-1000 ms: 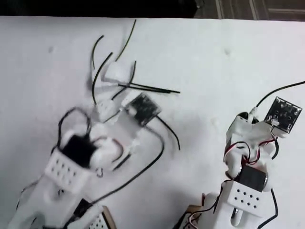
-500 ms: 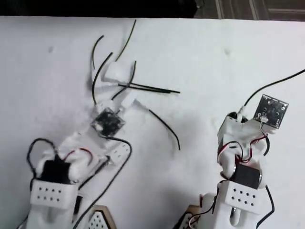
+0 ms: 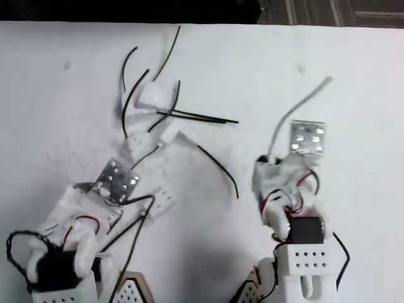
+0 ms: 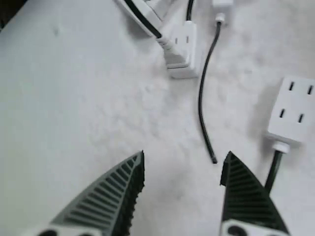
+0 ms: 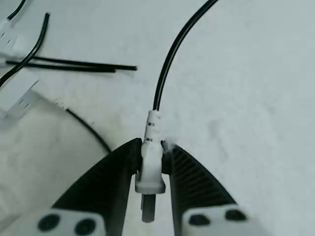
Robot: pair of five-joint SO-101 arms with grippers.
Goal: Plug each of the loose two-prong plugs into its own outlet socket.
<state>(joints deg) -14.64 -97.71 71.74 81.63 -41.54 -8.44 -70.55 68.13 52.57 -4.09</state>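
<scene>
My right gripper point(image 5: 151, 145) is shut on a white two-prong plug point(image 5: 150, 169), whose black cord point(image 5: 172, 54) runs away over the table. From above, that arm point(image 3: 297, 189) stands at the near right and the cord point(image 3: 297, 107) trails toward the far side. Over bare tabletop my left gripper point(image 4: 184, 158) is open, holding nothing. A white outlet socket point(image 4: 295, 110) lies just beyond one of its fingers point(image 4: 243, 191). Farther off lies another socket point(image 4: 179, 49) with a cord attached. The high view shows the left arm point(image 3: 95, 202) at the near left, beside a socket point(image 3: 161, 199).
More white outlet blocks point(image 3: 154, 95) and loose black cords point(image 3: 196, 117) lie tangled at the table's far left. One loose black cord point(image 4: 204, 98) ends between the left fingers' tips. The table's far edge point(image 3: 202, 24) meets a dark floor. Two wooden arm bases point(image 3: 129, 287) sit at the near edge.
The left arm has drawn back from the sockets toward the near left. The right arm has swung left, carrying the plug and its cord.
</scene>
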